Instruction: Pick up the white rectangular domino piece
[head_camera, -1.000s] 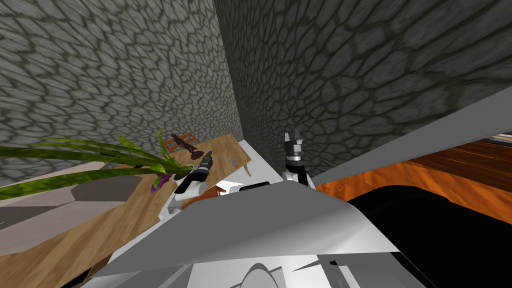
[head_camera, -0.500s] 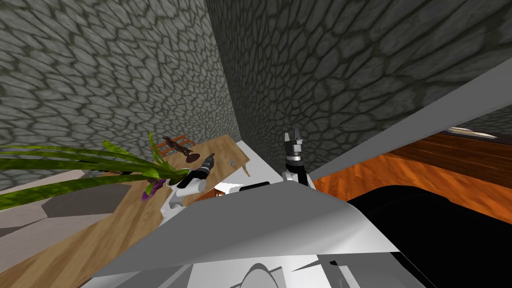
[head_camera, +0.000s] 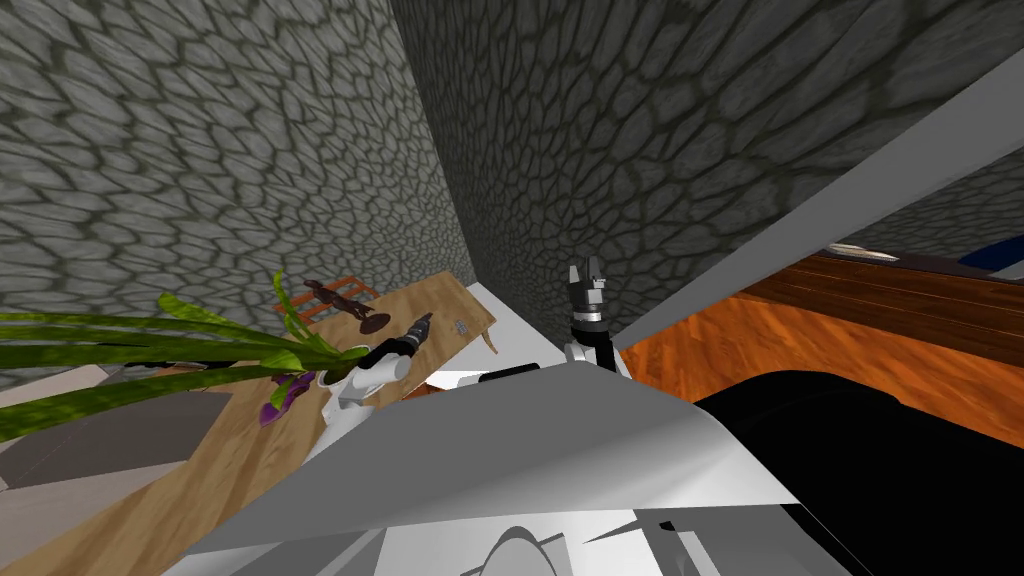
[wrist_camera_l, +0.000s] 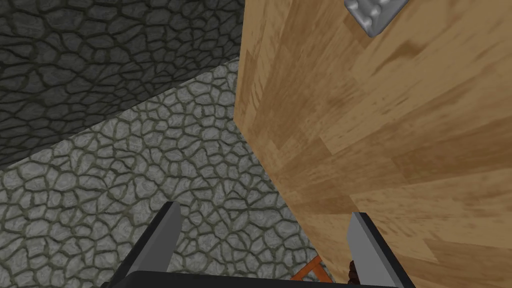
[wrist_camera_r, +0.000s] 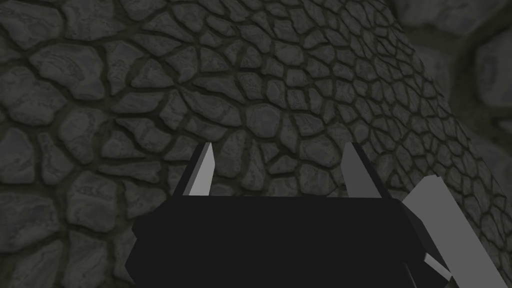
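Light wooden tabletop (wrist_camera_l: 400, 125) with matt, streaky grain, small grey domino piece (wrist_camera_l: 376, 15) smooth with bumpy pips, rough cobbled stone wall (head_camera: 200, 150), glossy orange-brown wooden floor (head_camera: 720, 350), left gripper (wrist_camera_l: 265, 208) with smooth, matt light grey fingers (wrist_camera_l: 165, 235).

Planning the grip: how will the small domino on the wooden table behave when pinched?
The domino looks a flat, rigid block: probably stiff, unlikely to roll. Small and lying flat on the table, it may slide if the open left gripper nudges it.
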